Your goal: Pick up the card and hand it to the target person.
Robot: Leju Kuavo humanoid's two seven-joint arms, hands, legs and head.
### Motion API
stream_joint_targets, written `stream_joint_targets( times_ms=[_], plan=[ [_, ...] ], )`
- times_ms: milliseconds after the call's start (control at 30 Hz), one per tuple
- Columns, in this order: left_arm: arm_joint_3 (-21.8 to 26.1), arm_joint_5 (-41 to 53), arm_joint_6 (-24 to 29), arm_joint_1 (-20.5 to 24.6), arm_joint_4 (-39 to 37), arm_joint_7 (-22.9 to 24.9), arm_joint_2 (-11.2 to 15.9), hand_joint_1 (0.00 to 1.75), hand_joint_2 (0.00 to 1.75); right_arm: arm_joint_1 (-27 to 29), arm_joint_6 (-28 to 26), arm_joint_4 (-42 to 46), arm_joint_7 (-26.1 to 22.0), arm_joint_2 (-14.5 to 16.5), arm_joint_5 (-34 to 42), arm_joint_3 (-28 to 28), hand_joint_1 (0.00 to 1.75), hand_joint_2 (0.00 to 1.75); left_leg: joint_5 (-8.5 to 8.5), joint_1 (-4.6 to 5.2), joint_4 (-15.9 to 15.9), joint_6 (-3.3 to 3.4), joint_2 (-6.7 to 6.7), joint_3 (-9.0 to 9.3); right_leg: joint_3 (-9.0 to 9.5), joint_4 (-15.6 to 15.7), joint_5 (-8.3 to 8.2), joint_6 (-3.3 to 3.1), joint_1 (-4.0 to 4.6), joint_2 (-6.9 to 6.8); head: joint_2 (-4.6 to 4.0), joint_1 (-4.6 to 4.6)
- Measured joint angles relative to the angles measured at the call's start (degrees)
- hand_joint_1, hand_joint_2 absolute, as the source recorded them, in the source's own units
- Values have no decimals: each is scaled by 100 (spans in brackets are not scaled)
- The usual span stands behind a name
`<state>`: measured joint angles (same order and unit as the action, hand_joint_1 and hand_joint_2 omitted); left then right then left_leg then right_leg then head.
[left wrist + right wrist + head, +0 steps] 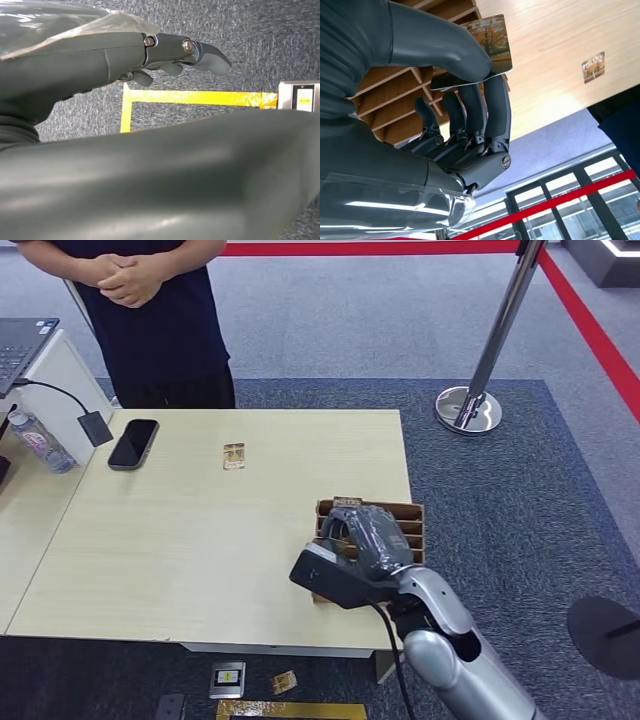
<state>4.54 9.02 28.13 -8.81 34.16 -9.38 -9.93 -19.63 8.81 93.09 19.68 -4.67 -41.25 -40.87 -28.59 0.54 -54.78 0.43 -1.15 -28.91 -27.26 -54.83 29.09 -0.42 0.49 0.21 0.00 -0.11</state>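
The right hand pinches the card between thumb and fingers just over the wooden slotted rack at the table's right edge, so pickup looks done; handing it to the person at the far side remains.

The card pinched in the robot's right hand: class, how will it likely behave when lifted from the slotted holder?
The card looks thin, flat, probably light. It shows no bend in the right hand, suggesting stiffness. Its glossy printed face might slip from the wooden holder.
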Motion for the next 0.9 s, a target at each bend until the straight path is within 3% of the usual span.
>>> stream_joint_targets(
  times_ms=[533, 567, 633, 700, 767, 900],
  plan=[
    [31, 44, -103, -8, 0, 13, 4, 0, 0, -222, 182, -605, -2, 348, 198, -443, 129, 175, 0, 0, 0, 0, 0, -5, -4, 0, 0, 0, 2, 0, 0, 0],
    [32, 40, -103, -8, -1, 11, 5, 0, 0, -237, 184, -645, -4, 370, 199, -471, 120, 175, 0, 0, 0, 0, 0, -5, -4, 0, 0, 0, 2, 0, 0, 0],
    [34, 28, -104, -6, -4, -1, 6, 0, 0, -278, 192, -734, -18, 415, 205, -544, 80, 175, 0, 0, 0, 0, 0, -6, -5, 0, 0, 0, 2, 0, 0, -1],
    [34, 8, -107, -1, -13, -27, 8, 0, 0, -331, 199, -841, -49, 462, 222, -632, 28, 175, 0, 0, 0, 0, 0, -5, -5, 0, 0, 0, 2, 0, 0, -1],
    [34, -10, -116, 7, -28, -55, 10, 0, 0, -391, 200, -964, -84, 510, 247, -717, 3, 175, 0, 0, 0, 0, 0, -5, -5, 0, 0, 0, 2, 0, 0, -1],
    [33, -65, -160, 51, -111, -126, 17, 0, 0, -505, 141, -1227, -177, 592, 309, -879, 0, 175, 1, 0, 0, -1, 0, -6, -6, 0, 0, 0, 3, 0, 0, -1]
  ],
)
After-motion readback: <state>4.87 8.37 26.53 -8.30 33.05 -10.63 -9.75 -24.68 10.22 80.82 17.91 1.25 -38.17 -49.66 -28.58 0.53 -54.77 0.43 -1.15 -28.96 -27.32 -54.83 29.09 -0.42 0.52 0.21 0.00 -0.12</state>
